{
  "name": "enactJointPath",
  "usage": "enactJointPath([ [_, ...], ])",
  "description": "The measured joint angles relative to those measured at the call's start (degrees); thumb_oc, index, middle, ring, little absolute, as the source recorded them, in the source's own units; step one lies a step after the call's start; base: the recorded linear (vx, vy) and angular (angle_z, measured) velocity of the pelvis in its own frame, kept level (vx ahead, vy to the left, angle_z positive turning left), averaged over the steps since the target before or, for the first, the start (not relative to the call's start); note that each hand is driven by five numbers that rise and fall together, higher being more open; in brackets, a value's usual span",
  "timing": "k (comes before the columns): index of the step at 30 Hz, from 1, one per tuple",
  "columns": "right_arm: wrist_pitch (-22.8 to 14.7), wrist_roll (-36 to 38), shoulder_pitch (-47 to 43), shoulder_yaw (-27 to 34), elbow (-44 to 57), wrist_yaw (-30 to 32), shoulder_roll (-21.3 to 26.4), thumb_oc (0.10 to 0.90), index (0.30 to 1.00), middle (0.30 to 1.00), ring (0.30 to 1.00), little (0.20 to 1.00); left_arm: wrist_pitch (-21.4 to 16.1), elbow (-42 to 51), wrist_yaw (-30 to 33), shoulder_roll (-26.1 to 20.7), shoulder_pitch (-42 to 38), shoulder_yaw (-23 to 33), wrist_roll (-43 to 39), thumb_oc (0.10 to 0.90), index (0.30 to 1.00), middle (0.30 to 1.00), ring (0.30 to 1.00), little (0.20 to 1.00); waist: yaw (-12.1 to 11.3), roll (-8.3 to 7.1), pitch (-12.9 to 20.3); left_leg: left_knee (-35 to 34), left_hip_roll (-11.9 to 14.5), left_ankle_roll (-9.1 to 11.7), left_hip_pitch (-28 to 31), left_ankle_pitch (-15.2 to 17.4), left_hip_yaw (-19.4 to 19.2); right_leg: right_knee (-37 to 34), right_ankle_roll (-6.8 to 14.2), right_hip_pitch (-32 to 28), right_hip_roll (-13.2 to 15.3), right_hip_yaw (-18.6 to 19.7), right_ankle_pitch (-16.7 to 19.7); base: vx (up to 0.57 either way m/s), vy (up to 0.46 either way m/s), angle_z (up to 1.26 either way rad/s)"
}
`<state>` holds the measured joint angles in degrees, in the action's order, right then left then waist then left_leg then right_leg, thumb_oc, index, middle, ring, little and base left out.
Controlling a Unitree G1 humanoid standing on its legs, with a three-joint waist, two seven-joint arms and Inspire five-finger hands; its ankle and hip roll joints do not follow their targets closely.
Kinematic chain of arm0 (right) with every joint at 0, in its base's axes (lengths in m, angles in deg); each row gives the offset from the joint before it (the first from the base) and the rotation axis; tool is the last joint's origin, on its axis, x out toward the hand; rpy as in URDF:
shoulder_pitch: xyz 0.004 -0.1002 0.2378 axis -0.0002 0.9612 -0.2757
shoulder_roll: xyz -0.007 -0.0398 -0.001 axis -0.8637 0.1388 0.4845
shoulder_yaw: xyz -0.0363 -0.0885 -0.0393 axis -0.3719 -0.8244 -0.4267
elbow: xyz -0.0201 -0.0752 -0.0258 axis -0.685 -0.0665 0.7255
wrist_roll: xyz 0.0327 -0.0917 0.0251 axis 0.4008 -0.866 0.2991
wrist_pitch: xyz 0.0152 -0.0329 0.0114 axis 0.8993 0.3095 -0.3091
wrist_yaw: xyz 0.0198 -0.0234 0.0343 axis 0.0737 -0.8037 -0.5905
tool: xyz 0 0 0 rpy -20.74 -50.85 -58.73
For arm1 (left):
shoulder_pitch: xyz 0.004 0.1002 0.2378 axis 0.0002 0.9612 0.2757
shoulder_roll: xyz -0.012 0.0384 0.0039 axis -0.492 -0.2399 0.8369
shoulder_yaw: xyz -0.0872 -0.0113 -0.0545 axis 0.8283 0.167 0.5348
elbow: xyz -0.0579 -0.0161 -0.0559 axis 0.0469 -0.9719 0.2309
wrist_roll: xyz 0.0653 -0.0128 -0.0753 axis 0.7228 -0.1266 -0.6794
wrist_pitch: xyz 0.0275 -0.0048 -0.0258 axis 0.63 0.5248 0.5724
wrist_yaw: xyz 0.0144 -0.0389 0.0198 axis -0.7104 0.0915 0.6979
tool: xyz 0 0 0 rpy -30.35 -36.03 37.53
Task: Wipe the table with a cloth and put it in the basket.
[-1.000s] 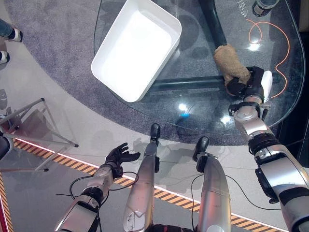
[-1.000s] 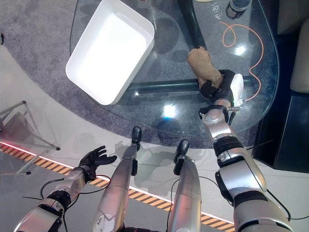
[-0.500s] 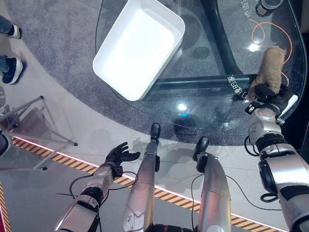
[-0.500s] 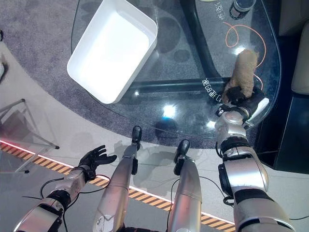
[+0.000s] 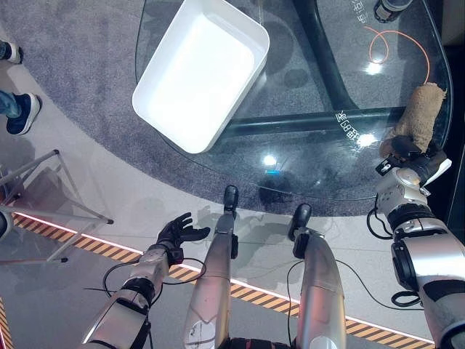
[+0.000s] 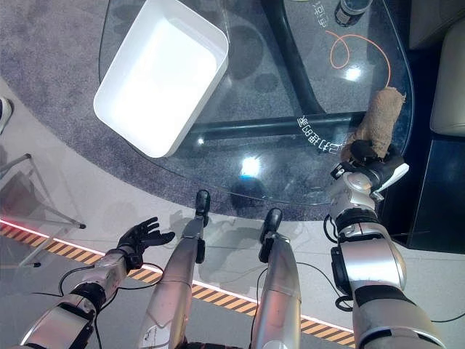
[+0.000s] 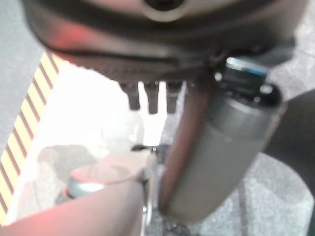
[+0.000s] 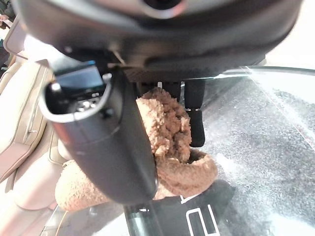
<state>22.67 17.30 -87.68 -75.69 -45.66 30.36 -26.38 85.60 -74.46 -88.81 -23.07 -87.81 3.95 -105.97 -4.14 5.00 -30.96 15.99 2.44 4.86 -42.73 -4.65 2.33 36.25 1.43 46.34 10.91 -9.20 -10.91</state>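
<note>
The right hand (image 5: 404,153) is gripping the brown cloth (image 5: 421,110), which is trailing past its curled fingers (image 8: 196,114) along the glass table (image 5: 312,156) edge. The white basket (image 5: 201,71) is sitting well away from those fingers. The left hand (image 5: 176,232) is hanging low off the table, fingers seemingly spread loosely.

Fuzzy cloth (image 5: 423,107); glossy glass table (image 5: 305,156)
</note>
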Motion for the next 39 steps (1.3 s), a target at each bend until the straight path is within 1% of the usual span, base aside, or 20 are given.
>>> enactJointPath([
  [4,-0.3,-0.3,0.0,-0.2,0.0,-2.0,0.1,0.100,0.300,0.300,0.300,0.200,0.0,0.0,0.0,-0.1,0.0,0.0,0.0,0.800,0.900,0.900,0.900,0.900,0.2,0.00,0.0,0.0,0.0,0.0,-0.1,0.0,0.0,-0.2,0.1,0.0,0.0,0.0,0.1,0.00,0.000,0.00],
  [6,-0.7,-1.0,0.2,-1.2,0.2,-4.0,0.2,0.100,0.300,0.300,0.300,0.200,0.0,0.0,0.0,-0.1,0.0,0.0,0.0,0.800,0.900,0.900,0.900,0.900,0.8,0.00,0.0,0.0,0.0,0.0,-0.2,0.0,0.0,-0.3,0.2,0.1,0.0,-0.1,0.2,0.00,0.000,0.00],
  [8,-0.7,-3.6,0.6,-2.4,0.9,-5.5,0.3,0.100,0.300,0.300,0.300,0.200,0.0,0.0,0.0,-0.1,0.0,0.0,0.0,0.800,0.900,0.900,0.900,0.900,1.3,0.01,0.0,-0.1,0.1,0.0,-0.3,0.0,0.0,-0.5,0.2,0.1,-0.2,-0.1,0.2,-0.03,0.011,-0.04],
  [10,-0.5,-5.8,1.3,-4.0,2.3,-5.5,0.6,0.100,0.300,0.300,0.300,0.200,0.0,0.1,0.0,-0.1,0.0,0.0,0.0,0.800,0.900,0.900,0.900,0.900,1.4,0.01,0.0,-0.2,0.1,0.0,-0.3,0.0,-0.1,-0.5,0.3,0.2,-0.3,0.0,0.2,-0.01,0.006,-0.02],
  [11,0.1,-7.7,1.7,-5.2,3.5,-5.6,1.0,0.100,0.300,0.300,0.300,0.200,0.0,0.1,0.0,-0.1,0.0,0.0,0.0,0.800,0.900,0.900,0.900,0.900,1.4,0.01,0.0,-0.4,0.2,0.0,-0.3,0.0,-0.1,-0.6,0.3,0.3,-0.3,0.0,0.2,0.00,0.000,0.00],
  [12,0.9,-11.0,2.2,-6.8,5.3,-6.2,1.6,0.100,0.300,0.300,0.300,0.200,0.0,0.1,0.0,-0.1,0.0,0.1,0.0,0.800,0.900,0.900,0.900,0.900,1.4,0.02,0.0,-0.5,0.4,0.0,-0.3,0.0,-0.1,-0.5,0.2,0.3,-0.5,0.0,0.2,0.00,0.000,0.00],
  [14,3.2,-14.7,2.4,-9.5,8.7,-6.5,2.4,0.100,0.300,0.300,0.300,0.200,0.1,0.1,0.1,-0.1,0.2,0.1,0.0,0.800,0.900,0.900,0.900,0.900,1.5,0.04,0.0,-0.6,0.5,0.1,-0.2,-0.1,-0.1,-0.6,0.0,0.4,-0.6,0.0,0.4,-0.01,0.024,-0.03],
  [16,5.1,-19.4,2.4,-11.9,12.0,-8.3,2.9,0.100,0.300,0.300,0.300,0.200,0.1,0.3,0.0,-0.1,0.2,0.3,0.0,0.800,0.900,0.900,0.900,0.900,1.5,0.05,0.0,-0.8,0.6,0.3,-0.2,-0.2,-0.2,-0.6,-0.1,0.5,-0.8,0.0,0.3,0.00,0.000,0.00],
  [18,6.5,-22.5,2.4,-14.2,14.9,-10.2,3.1,0.100,0.300,0.300,0.300,0.200,0.1,0.2,0.0,-0.1,0.2,0.4,0.0,0.800,0.900,0.900,0.900,0.900,1.4,0.06,0.0,-0.9,0.7,0.4,-0.1,-0.3,-0.2,-0.6,-0.2,0.5,-0.8,0.0,0.3,0.00,0.000,0.00],
  [19,7.0,-23.2,2.4,-14.8,15.6,-10.6,3.1,0.100,0.300,0.300,0.300,0.200,0.1,0.2,0.0,-0.1,0.2,0.4,0.0,0.800,0.900,0.900,0.900,0.900,1.3,0.06,0.0,-0.9,0.7,0.4,-0.1,-0.3,-0.2,-0.6,-0.2,0.5,-0.8,0.0,0.3,0.00,0.000,0.00],
  [20,8.0,-24.4,2.2,-17.0,18.1,-12.4,3.1,0.100,0.300,0.300,0.300,0.200,0.1,0.3,0.0,-0.1,0.2,0.4,0.0,0.800,0.900,0.900,0.900,0.900,1.1,0.06,0.0,-0.9,0.7,0.4,-0.1,-0.3,-0.2,-0.5,-0.3,0.5,-0.8,0.0,0.2,0.00,0.000,0.00],
  [22,9.2,-25.5,2.0,-19.1,20.5,-14.6,2.8,0.100,0.300,0.300,0.300,0.200,0.1,0.3,0.0,-0.1,0.2,0.4,0.0,0.800,0.900,0.900,0.900,0.900,0.9,0.07,0.0,-1.0,0.7,0.4,0.0,-0.3,-0.2,-0.5,-0.3,0.5,-0.8,0.0,0.2,0.00,0.000,0.00],
  [25,10.4,-26.6,1.8,-21.0,22.7,-16.5,1.8,0.100,0.300,0.300,0.300,0.200,0.1,0.3,0.1,-0.1,0.2,0.4,0.0,0.800,0.900,0.900,0.900,0.900,0.6,0.07,0.0,-1.0,0.7,0.4,0.0,-0.3,-0.2,-0.5,-0.3,0.5,-0.8,0.0,0.2,0.00,0.000,0.00],
  [29,12.6,-28.3,1.8,-23.6,25.7,-19.6,1.9,0.100,0.300,0.300,0.300,0.200,0.2,0.4,0.2,-0.1,0.3,0.5,0.0,0.800,0.900,0.900,0.900,0.900,0.4,0.07,0.0,-1.0,0.7,0.4,0.0,-0.3,-0.2,-0.4,-0.3,0.5,-0.8,0.0,0.2,0.00,0.000,0.00],
  [32,12.9,-30.0,1.8,-24.6,26.6,-21.7,1.9,0.100,0.300,0.300,0.300,0.200,0.2,0.4,0.2,-0.1,0.3,0.8,0.1,0.800,0.900,0.900,0.900,0.900,0.5,0.07,0.0,-1.0,0.7,0.4,0.0,-0.3,-0.2,-0.4,-0.3,0.5,-0.8,0.0,0.2,0.00,0.000,0.00],
  [34,14.0,-30.8,1.8,-25.3,27.9,-23.6,2.1,0.100,0.300,0.300,0.300,0.200,0.3,0.5,0.1,-0.1,0.3,1.0,0.2,0.800,0.900,0.900,0.900,0.900,0.5,0.07,0.0,-1.0,0.7,0.4,0.0,-0.3,-0.2,-0.4,-0.3,0.5,-0.8,0.0,0.2,0.00,0.000,0.00],
  [39,15.5,-32.8,1.7,-28.1,30.4,-31.2,2.9,0.100,0.300,0.300,0.300,0.200,0.4,1.3,0.2,-0.1,0.4,1.3,0.3,0.800,0.900,0.900,0.900,0.900,0.4,0.07,0.0,-1.0,0.7,0.4,0.2,-0.3,-0.2,-0.3,-0.3,0.4,-0.8,0.0,0.2,0.00,0.000,0.00],
])
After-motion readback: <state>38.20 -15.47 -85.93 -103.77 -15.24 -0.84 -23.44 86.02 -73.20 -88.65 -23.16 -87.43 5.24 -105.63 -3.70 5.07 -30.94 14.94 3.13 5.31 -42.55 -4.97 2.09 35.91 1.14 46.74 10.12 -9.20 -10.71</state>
